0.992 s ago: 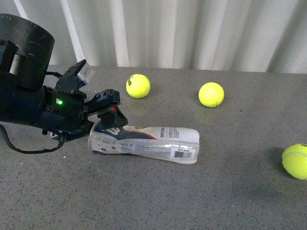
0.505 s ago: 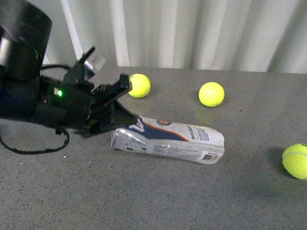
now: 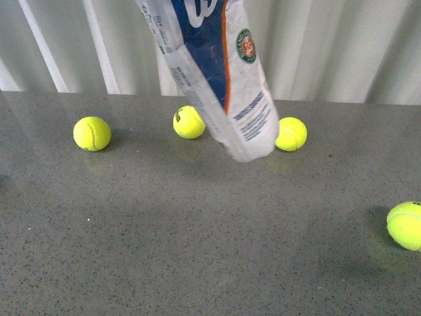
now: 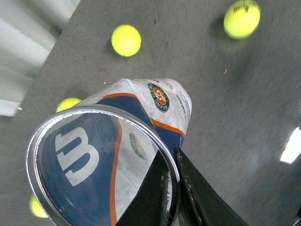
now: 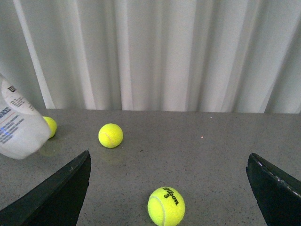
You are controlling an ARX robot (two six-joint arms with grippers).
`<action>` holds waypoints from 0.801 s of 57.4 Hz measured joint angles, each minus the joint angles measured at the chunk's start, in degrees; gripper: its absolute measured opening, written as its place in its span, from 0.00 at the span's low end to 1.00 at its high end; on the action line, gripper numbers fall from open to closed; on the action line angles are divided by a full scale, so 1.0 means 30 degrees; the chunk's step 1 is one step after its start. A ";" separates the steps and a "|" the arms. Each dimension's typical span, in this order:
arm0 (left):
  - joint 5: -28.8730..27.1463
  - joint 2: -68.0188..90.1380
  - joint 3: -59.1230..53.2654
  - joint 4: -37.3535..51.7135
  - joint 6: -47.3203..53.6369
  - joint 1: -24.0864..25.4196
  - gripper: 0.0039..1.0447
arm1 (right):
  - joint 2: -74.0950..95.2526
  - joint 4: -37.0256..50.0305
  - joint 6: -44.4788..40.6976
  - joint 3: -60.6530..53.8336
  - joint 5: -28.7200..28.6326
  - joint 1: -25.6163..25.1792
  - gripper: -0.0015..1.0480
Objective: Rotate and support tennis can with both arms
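Note:
The tennis can point(image 3: 220, 72) hangs tilted in the front view, running off the top of the picture, its lower end just above the grey table point(image 3: 197, 250). It is crinkled clear plastic with a blue-white label, an orange stripe and a round emblem. In the left wrist view my left gripper point(image 4: 171, 188) is shut on the metal rim of the tennis can point(image 4: 141, 122), one finger inside and one outside. My right gripper point(image 5: 168, 153) is open and empty, low over the table, with the bottom end of the tennis can point(image 5: 19, 132) off to one side. Neither arm shows in the front view.
Several yellow-green tennis balls lie on the table: one at the left point(image 3: 92, 133), two behind the can point(image 3: 189, 122) point(image 3: 291, 133), one at the right edge point(image 3: 404, 225). A tennis ball point(image 5: 166, 205) lies ahead of my right fingers. White curtains point(image 3: 342, 46) close off the back.
The can, lying on the table a second ago, has been lifted by its rim end and swung up to hang steeply. The left arm has risen out of the front view.

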 joint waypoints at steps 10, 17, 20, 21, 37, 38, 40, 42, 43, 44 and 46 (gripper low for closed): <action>-0.2776 0.1770 0.2688 -0.3177 0.5807 -0.0627 0.03 | 0.0000 0.0000 0.0000 0.0000 0.0007 0.0000 0.93; -0.4867 0.2922 0.2878 -0.2739 0.8400 -0.0911 0.03 | 0.0000 0.0000 0.0000 0.0000 0.0007 0.0000 0.93; -0.4867 0.3155 0.2645 -0.2310 0.8532 -0.0962 0.03 | 0.0000 0.0000 0.0000 0.0000 0.0007 0.0000 0.93; -0.4867 0.3191 0.2579 -0.2259 0.8575 -0.0976 0.03 | 0.0000 0.0000 0.0000 0.0000 0.0007 0.0000 0.93; -0.3679 0.3898 0.0794 -0.2266 0.8473 -0.1158 0.03 | 0.0000 0.0000 0.0000 0.0000 0.0007 0.0000 0.93; -0.3599 0.3934 0.0780 -0.2259 0.8415 -0.1158 0.03 | 0.0000 0.0000 0.0000 0.0000 0.0007 0.0000 0.93; -0.3308 0.4058 0.0758 -0.2229 0.8284 -0.1151 0.03 | 0.0000 0.0000 0.0000 0.0000 0.0007 0.0000 0.93; -0.3096 0.4167 0.0758 -0.2171 0.8080 -0.1151 0.03 | 0.0000 0.0000 0.0007 0.0000 0.0007 0.0000 0.93; -0.2900 0.4218 0.0758 -0.2113 0.7854 -0.1151 0.03 | 0.0000 0.0000 0.0000 0.0000 0.0007 0.0000 0.93; -0.2827 0.4269 0.0758 -0.2055 0.7752 -0.1151 0.03 | 0.0000 0.0000 0.0000 0.0000 0.0007 0.0000 0.93; -0.2565 0.4357 0.0758 -0.1916 0.7395 -0.1144 0.03 | 0.0000 0.0000 0.0000 0.0000 0.0007 0.0000 0.93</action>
